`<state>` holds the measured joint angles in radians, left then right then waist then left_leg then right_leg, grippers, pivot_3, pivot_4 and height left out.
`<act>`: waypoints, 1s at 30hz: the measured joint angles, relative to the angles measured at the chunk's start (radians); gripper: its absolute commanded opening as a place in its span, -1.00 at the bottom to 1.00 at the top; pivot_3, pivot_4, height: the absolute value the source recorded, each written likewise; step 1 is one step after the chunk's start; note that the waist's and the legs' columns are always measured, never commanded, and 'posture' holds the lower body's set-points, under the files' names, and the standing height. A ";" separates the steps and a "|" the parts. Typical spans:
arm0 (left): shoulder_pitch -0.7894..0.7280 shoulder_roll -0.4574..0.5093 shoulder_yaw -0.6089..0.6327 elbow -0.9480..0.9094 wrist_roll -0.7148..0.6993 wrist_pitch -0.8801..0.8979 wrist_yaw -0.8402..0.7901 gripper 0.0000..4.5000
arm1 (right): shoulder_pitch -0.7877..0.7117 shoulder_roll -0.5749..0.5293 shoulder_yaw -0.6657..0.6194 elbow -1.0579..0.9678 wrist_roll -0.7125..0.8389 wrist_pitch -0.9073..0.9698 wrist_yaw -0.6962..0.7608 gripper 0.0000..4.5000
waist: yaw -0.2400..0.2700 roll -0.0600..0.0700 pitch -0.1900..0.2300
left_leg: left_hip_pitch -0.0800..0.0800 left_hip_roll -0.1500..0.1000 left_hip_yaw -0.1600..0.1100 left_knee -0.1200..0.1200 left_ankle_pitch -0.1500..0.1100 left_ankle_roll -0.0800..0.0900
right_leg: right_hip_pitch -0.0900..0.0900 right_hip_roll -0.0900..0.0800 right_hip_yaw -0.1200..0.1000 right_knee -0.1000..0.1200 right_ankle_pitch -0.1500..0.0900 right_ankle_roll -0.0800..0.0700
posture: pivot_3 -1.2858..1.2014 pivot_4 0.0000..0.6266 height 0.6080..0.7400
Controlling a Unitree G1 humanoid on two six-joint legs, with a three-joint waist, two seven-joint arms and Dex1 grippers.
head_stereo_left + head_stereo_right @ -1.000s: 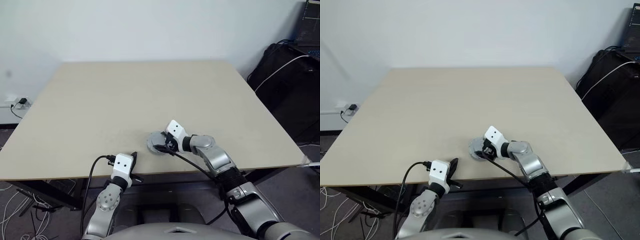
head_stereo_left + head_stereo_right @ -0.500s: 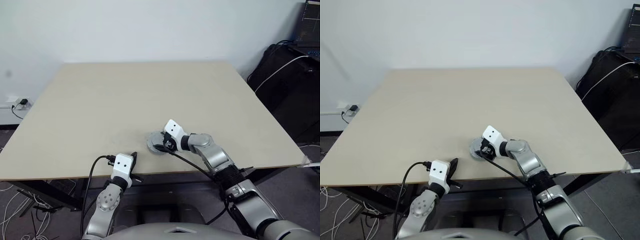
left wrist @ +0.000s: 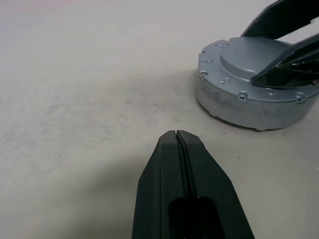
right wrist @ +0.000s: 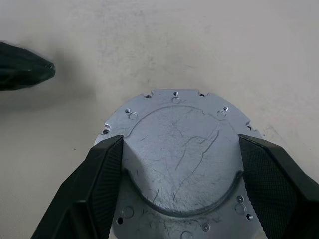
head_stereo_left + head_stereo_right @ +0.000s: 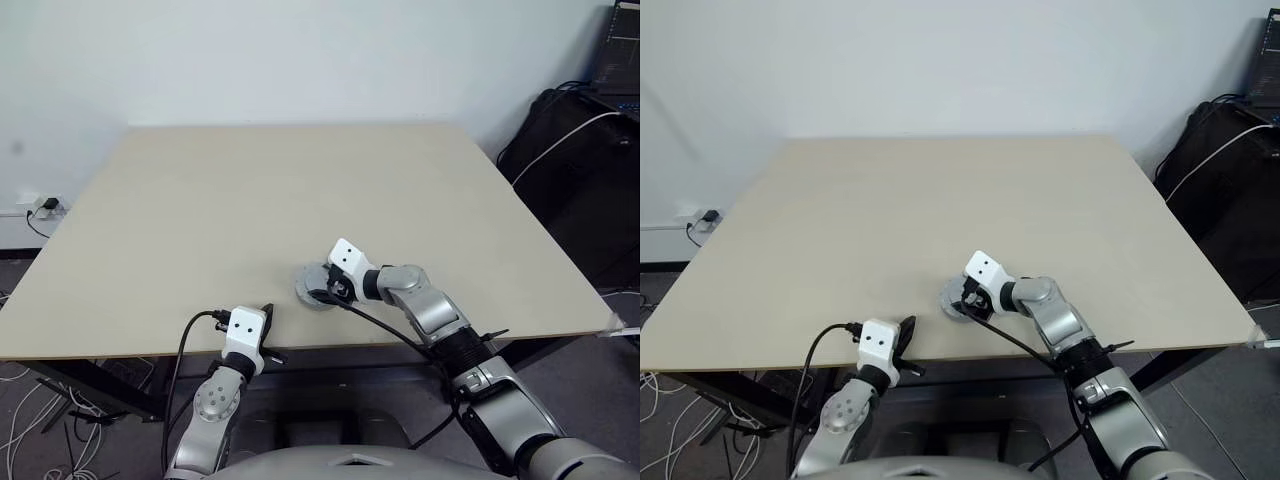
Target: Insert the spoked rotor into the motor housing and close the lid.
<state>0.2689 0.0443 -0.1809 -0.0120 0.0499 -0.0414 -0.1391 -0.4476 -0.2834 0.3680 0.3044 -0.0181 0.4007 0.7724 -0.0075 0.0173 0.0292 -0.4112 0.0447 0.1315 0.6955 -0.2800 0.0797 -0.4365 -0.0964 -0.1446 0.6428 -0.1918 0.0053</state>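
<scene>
right wrist view: right claw (image 4: 180, 164) straddles lid's (image 4: 182, 149) raised centre.

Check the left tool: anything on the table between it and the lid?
Nothing visible. The left tool, shut, sits near the table's front edge, with only bare tabletop between it and the lid. The right tool already straddles the lid's raised centre, one finger on each side.

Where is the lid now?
The lid sits on the motor housing near the table's front edge, between the right gripper's fingers.
</scene>
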 measured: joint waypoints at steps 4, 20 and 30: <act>-0.095 -0.015 0.044 -0.005 -0.039 0.097 0.012 -1.00 | 0.001 0.002 0.001 0.000 0.000 0.001 -0.007 0.44 | 0.000 0.000 0.000 | 0.001 0.000 -0.001 0.000 0.000 0.000 | 0.002 0.000 -0.001 0.000 0.000 0.000 | 0.03 -1.00 1.00; -0.460 0.022 0.172 0.078 -0.353 0.552 -0.203 -1.00 | 0.006 0.002 0.006 -0.008 -0.002 0.003 -0.018 0.44 | -0.003 -0.001 0.000 | 0.005 -0.001 -0.002 0.001 0.001 0.000 | 0.009 0.002 -0.001 -0.001 0.001 0.001 | 0.03 -1.00 1.00; -0.486 0.043 0.137 0.127 -0.386 0.720 -0.283 -1.00 | 0.024 0.001 0.006 -0.037 -0.002 0.018 -0.038 0.44 | -0.003 -0.001 0.000 | 0.004 -0.001 -0.002 0.001 0.001 -0.001 | 0.008 0.002 0.000 -0.001 0.000 0.001 | 0.03 -1.00 1.00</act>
<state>-0.2171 0.0871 -0.0436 0.1147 -0.3360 0.6789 -0.4217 -0.4240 -0.2824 0.3738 0.2676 -0.0200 0.4190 0.7348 -0.0101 0.0165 0.0291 -0.4069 0.0439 0.1295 0.6964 -0.2793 0.0791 -0.4283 -0.0941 -0.1449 0.6420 -0.1914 0.0062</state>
